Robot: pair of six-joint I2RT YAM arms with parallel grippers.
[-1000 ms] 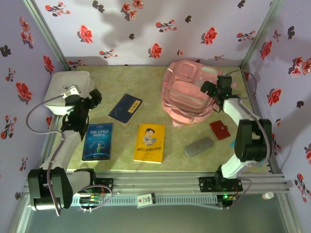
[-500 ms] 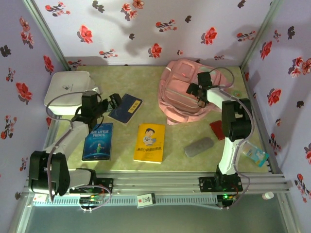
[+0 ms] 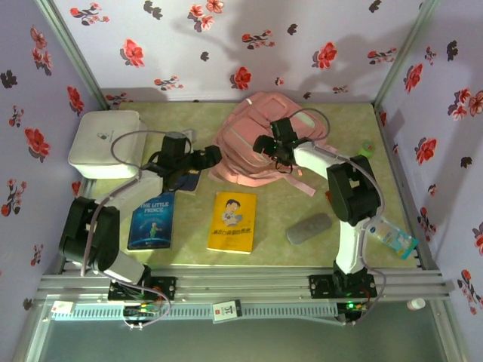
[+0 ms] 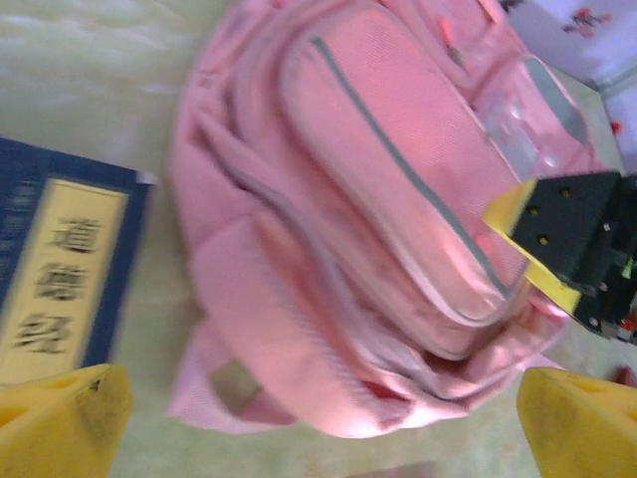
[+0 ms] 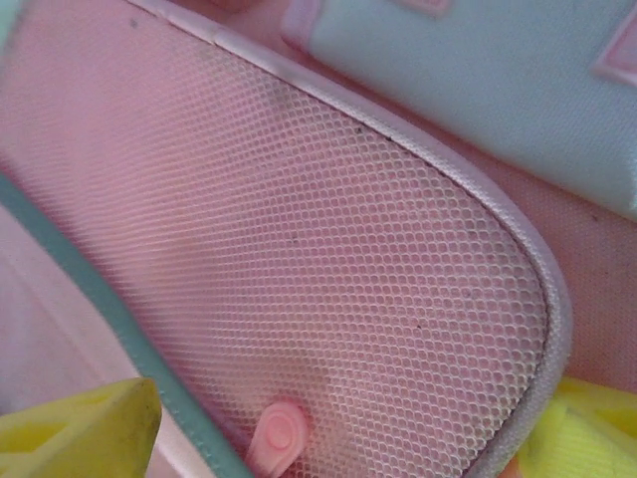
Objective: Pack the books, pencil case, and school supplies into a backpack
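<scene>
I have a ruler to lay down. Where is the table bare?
Bare: back strip between the white box and the backpack; gap between the yellow book and the pencil case. Crowded: left middle, around navy book, blue book and left claw.

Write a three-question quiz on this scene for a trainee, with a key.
1. True or false: the pencil case lies inside the backpack.
2. Which book lies nearest the left tool? A. navy book B. blue book C. yellow book
3. In the right wrist view, what lies between the fingers of the right tool?

Key
1. False: it lies on the table, outside the backpack.
2. A
3. The backpack's pink mesh panel.
</scene>
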